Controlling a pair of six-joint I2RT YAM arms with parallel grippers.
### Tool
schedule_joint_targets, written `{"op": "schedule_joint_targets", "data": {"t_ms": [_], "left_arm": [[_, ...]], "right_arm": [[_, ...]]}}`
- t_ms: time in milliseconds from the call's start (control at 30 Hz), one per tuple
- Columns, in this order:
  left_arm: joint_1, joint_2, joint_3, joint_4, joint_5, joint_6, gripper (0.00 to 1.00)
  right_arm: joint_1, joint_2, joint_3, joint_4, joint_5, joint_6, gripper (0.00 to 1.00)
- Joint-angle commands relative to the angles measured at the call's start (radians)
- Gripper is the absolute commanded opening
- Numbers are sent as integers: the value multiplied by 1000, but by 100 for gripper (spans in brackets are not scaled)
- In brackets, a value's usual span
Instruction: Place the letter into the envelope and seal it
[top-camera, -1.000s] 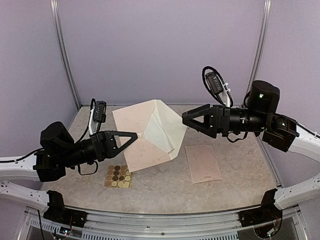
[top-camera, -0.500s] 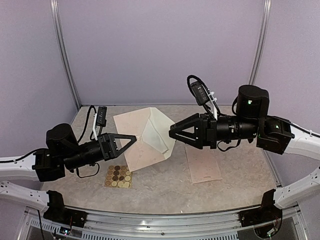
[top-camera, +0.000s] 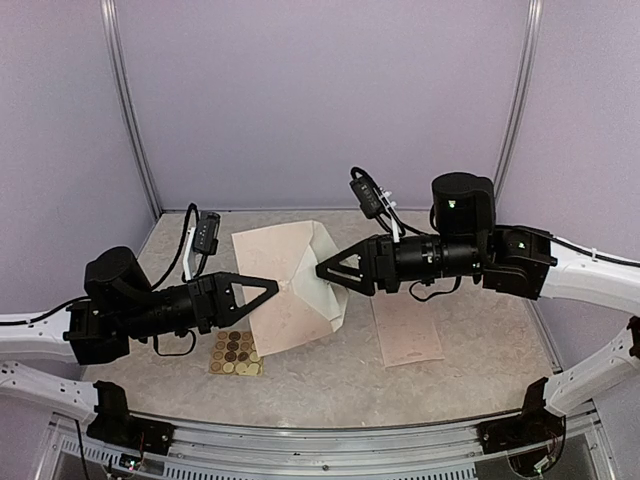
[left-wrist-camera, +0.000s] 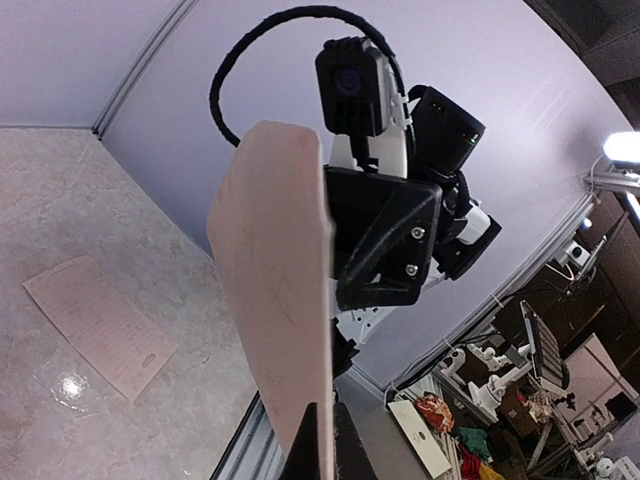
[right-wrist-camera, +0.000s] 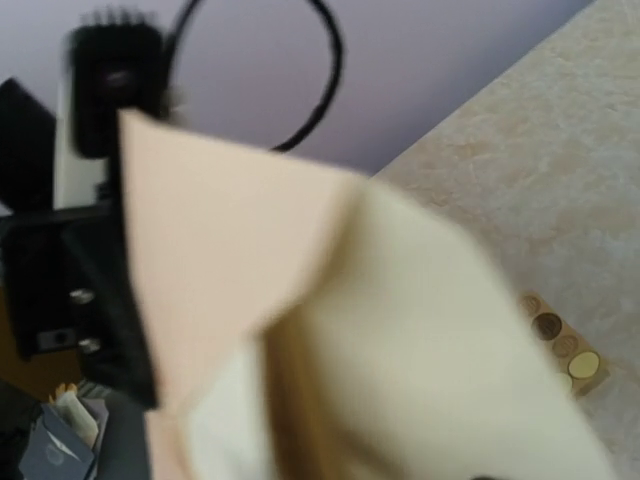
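Note:
The pinkish-beige envelope (top-camera: 272, 262) is held up off the table between both arms, its cream-lined triangular flap (top-camera: 312, 252) open. My left gripper (top-camera: 272, 287) is shut on the envelope's lower left edge; in the left wrist view (left-wrist-camera: 322, 440) the jaws pinch the sheet (left-wrist-camera: 275, 290) edge-on. My right gripper (top-camera: 322, 269) is closing on the flap side. The right wrist view is blurred, filled by the envelope (right-wrist-camera: 220, 220) and its cream lining (right-wrist-camera: 430, 340); its fingers are hidden. The letter (top-camera: 406, 326), a pale sheet with lines of text, lies flat on the table at the right (left-wrist-camera: 98, 322).
A small sheet of round stickers (top-camera: 236, 353) lies on the table under the left arm, also in the right wrist view (right-wrist-camera: 560, 345). Purple walls close the back and sides. The table's front rail (top-camera: 320, 440) runs along the near edge.
My right gripper has moved left and down toward the left gripper, carrying the flap with it. The envelope is bent narrower and sits lower. The left gripper shifted slightly.

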Motion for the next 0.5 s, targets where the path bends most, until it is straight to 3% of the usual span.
{"op": "schedule_joint_targets", "data": {"t_ms": [0, 267, 467], "left_arm": [[-16, -14, 11, 83, 53, 34, 0], [-23, -5, 11, 94, 33, 37, 0], [-29, 5, 13, 101, 34, 38, 0]], "right_arm": [[-22, -17, -35, 38, -63, 46, 58], [-22, -19, -85, 228, -268, 77, 41], [-22, -2, -99, 310, -318, 106, 30]]}}
